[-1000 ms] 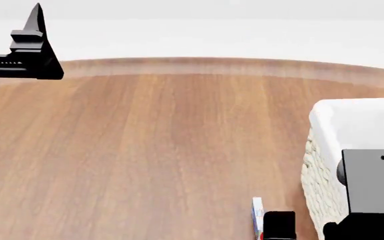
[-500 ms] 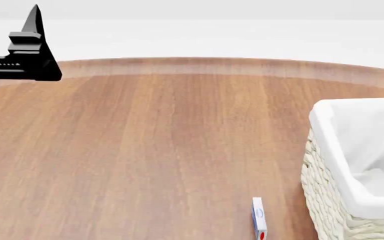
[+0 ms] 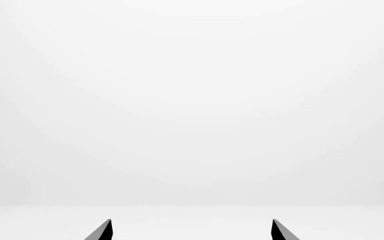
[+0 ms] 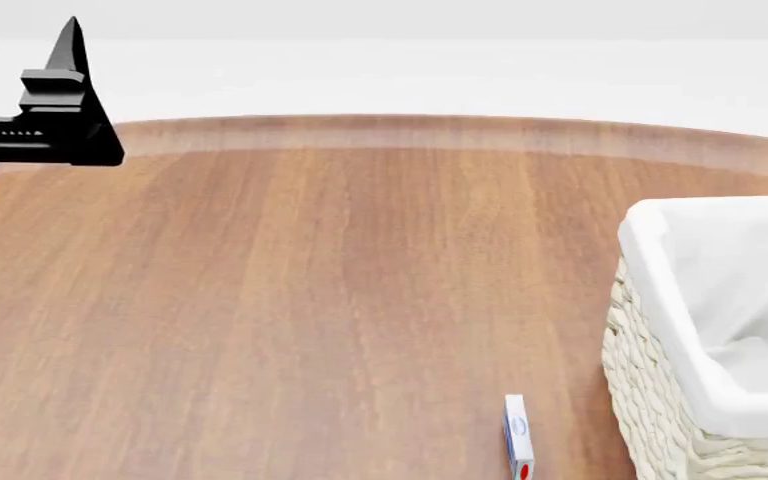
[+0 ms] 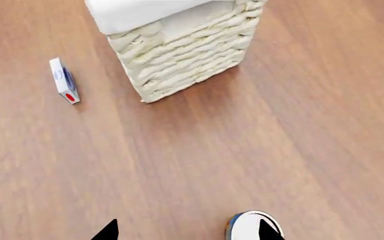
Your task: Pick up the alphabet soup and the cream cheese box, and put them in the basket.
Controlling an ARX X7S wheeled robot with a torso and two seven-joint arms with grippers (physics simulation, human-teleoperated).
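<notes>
L claw is raised off the desk's far-left corner in the head view, its 2 black tips wide apart w/ only blank white backdrop between them, holding nothing. R claw hangs above the wooden desk, tips spread wide, gripping nothing. The alphabet soup stands upright on the desk, its silvery top showing just beside 1 R tip; touching or not, can't tell. The cream cheese box stands on edge on the desk, near the basket but apart from it. Basket interior shows only white liner.
</notes>
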